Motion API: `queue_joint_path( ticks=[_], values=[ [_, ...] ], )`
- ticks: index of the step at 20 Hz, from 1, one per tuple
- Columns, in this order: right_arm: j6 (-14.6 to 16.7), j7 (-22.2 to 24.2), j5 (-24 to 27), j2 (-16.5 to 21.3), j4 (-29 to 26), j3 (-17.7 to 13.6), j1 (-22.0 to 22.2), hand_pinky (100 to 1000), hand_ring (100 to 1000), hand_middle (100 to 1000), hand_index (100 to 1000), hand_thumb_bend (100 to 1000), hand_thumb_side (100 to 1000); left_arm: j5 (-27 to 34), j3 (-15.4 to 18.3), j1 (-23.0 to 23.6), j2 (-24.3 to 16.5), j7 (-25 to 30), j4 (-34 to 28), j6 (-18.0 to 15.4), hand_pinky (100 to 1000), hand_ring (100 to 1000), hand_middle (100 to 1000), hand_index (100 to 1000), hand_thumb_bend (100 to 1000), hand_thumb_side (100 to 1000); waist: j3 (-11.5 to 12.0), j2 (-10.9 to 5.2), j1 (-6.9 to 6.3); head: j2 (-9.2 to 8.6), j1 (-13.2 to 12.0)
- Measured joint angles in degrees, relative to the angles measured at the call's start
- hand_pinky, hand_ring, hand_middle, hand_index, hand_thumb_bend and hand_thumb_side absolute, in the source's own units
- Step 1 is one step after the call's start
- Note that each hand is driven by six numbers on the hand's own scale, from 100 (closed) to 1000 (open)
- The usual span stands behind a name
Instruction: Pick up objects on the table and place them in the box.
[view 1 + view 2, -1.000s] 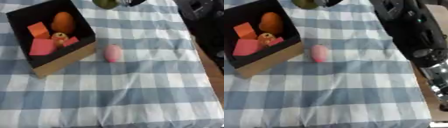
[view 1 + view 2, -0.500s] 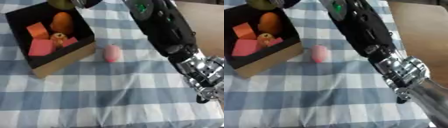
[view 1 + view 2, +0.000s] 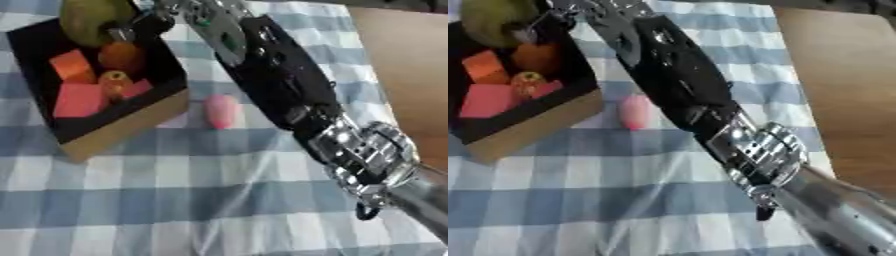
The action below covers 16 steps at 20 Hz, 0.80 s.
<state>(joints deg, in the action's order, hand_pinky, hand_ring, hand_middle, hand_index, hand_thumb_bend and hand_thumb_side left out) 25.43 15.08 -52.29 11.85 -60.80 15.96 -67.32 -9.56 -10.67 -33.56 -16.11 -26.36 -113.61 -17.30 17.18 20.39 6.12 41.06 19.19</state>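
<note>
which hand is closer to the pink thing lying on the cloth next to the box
Right. The right hand is up over the box's far end, holding a green fruit, with its arm passing just beside the pink object. The left hand shows in neither view.

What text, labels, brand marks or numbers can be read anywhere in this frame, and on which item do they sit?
None can be read.
The box shows plain cardboard sides and a dark inside, with no print.
The green fruit in the right hand, the pink object on the checked cloth and the pieces in the box carry no label.
The right arm shows no legible marking.
</note>
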Motion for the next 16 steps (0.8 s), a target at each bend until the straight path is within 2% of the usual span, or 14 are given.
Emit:
queue_joint_path(
  ticks=[1,3,4,6,9,12,16],
  values=[
    [0.5,0.5,-0.1,0.0,0.1,0.0,0.1,928,897,793,955,100,110,0.0,0.0,0.0,0.0,0.0,0.0,0.0,745,885,746,793,562,613,0.0,0.02,0.0,0.0,0.0],
    [1.7,1.9,-0.3,0.0,0.0,0.0,0.2,955,926,817,973,100,355,0.0,0.0,0.0,0.0,0.1,0.0,0.1,745,886,746,794,563,613,-0.1,0.02,0.0,0.0,-0.2],
    [2.4,2.7,-0.3,0.0,-0.1,-0.1,0.2,956,927,818,974,100,367,0.0,0.0,0.0,0.0,0.1,0.0,0.1,745,886,746,794,563,613,-0.1,0.02,0.0,0.0,-0.3],
    [3.4,4.3,-0.4,0.0,-0.5,-0.2,0.2,955,923,814,973,100,335,0.1,0.0,0.0,0.0,0.1,0.0,0.1,745,886,746,794,564,612,-0.2,0.02,0.0,0.0,-0.4],
    [4.1,5.5,0.2,0.1,-1.8,-0.4,0.2,948,910,800,963,100,206,0.1,0.0,0.0,0.0,0.1,0.0,0.1,744,886,746,794,563,612,-0.3,0.02,0.0,0.0,-0.5],
    [3.4,5.8,2.4,0.8,-4.2,-0.7,0.2,933,896,789,955,100,100,0.1,0.0,0.1,0.0,0.1,0.0,0.2,745,885,745,794,563,611,-0.7,0.02,0.0,0.01,-0.9],
    [1.3,6.3,6.4,4.5,-9.2,-0.5,0.5,915,893,786,945,100,100,-0.1,0.0,0.4,-0.1,-0.1,0.0,0.3,745,886,746,794,564,610,-1.5,0.02,0.0,0.21,-2.0]
  ],
)
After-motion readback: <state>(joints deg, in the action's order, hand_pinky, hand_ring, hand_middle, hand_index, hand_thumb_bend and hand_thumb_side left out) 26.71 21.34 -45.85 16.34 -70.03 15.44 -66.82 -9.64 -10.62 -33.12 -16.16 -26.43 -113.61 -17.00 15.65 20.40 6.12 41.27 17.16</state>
